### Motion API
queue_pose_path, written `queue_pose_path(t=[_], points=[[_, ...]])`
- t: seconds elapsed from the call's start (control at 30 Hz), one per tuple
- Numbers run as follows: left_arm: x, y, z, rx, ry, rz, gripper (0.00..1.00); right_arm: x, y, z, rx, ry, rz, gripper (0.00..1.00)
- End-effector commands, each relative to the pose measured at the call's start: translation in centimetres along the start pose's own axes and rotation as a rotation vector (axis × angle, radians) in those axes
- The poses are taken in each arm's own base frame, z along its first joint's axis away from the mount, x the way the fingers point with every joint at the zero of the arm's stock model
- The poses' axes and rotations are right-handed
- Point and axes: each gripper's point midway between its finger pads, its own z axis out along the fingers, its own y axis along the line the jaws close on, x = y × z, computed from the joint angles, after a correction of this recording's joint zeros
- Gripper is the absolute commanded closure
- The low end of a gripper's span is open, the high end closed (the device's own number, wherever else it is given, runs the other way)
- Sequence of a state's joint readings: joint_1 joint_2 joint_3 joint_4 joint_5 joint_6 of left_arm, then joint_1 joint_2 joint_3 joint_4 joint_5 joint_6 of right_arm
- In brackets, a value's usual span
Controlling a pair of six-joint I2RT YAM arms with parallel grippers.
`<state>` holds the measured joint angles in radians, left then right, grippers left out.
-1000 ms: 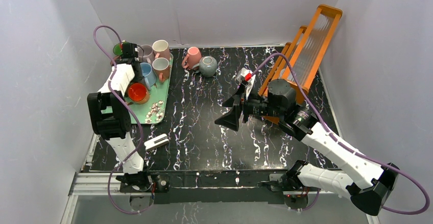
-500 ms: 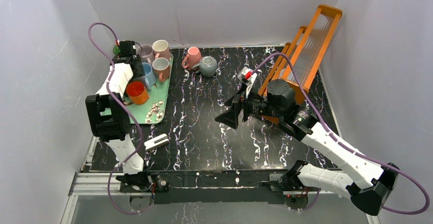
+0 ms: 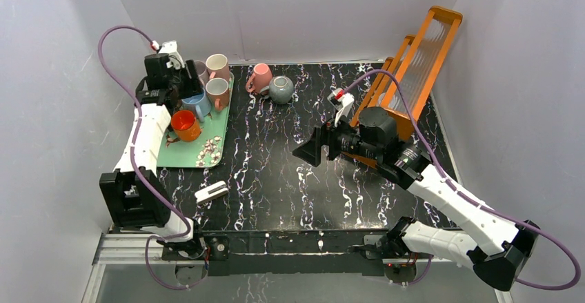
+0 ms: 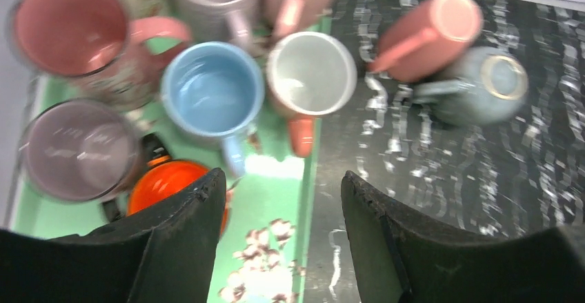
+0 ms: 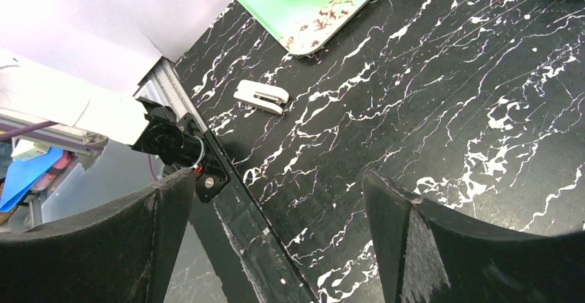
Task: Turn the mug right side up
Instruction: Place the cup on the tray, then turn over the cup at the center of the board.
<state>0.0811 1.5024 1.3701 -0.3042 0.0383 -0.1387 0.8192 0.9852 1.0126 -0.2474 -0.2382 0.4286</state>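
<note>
Right gripper (image 5: 276, 182): jaws spread to their widest and empty, poised in the air above the black marbled table (image 5: 428, 116).
White clip-like object (image 5: 261, 96): lying flat on the table beyond the right gripper's fingertips, well apart from them.
Left gripper (image 4: 283, 186): jaws parted about halfway with nothing between them, hanging over the green tray (image 4: 265, 203).
Orange mug (image 4: 169, 186): right side up on the tray, mouth open to the camera, below the finger at the left of the wrist view and partly hidden by it; the jaws do not grip it.
Blue mug (image 4: 212, 89): upright on the tray, just past the left gripper's fingertips.
Grey-lined mug (image 4: 310, 72): upright beside the blue mug, straight ahead of the gap between the fingers, at the tray's edge.
Pink mug (image 4: 424, 37): off the tray on the table, ahead and to the right of the left gripper, tipped with its base showing.
Grey-green mug (image 4: 483, 85): bottom up, foot ring showing, right against the pink mug.
Orange rack (image 3: 414, 61): leaning at the wall behind the right gripper's wrist.
</note>
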Motion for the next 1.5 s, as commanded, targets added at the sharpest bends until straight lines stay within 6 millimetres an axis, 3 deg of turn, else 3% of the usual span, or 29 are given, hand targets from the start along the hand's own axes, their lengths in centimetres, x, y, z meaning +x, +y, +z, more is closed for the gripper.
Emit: queue_pose_path(t=[0.0,0.03,0.07,0.23,0.57,0.67,0.83,1.17,1.47], points=[[0.3,-6.6,-0.4,0.288,-0.024,0.101,0.40,-2.2,1.3,-1.4,-0.017,-0.069,-0.002,0.01],[1.2,-9.0,-0.4,0.353,-0.007,0.164,0.40,-2.1,1.4,-1.5,-0.022,-0.069,-0.006,0.01],[1.9,-10.2,-0.3,0.396,0.007,0.202,0.40,-2.1,1.7,-1.7,-0.034,-0.070,-0.017,0.01],[5.1,-14.4,1.3,0.552,0.058,0.416,0.40,-2.3,1.9,-2.1,-0.044,-0.081,-0.058,0.01],[9.5,-18.8,6.0,0.799,0.065,0.631,0.41,-3.0,1.8,-3.3,-0.029,-0.122,-0.117,0.01],[9.9,-20.0,7.2,0.832,0.027,0.729,0.39,-3.3,2.1,-3.4,-0.036,-0.127,-0.130,0.01],[9.9,-21.7,8.4,0.927,-0.066,0.827,0.39,-4.0,2.5,-3.6,-0.045,-0.138,-0.153,0.01],[8.1,-22.6,11.9,0.893,-0.232,0.931,0.36,-4.4,2.7,-3.6,-0.054,-0.153,-0.166,0.01],[9.9,-22.4,14.7,0.898,-0.222,1.007,0.34,-5.0,2.9,-3.1,-0.060,-0.152,-0.180,0.01]])
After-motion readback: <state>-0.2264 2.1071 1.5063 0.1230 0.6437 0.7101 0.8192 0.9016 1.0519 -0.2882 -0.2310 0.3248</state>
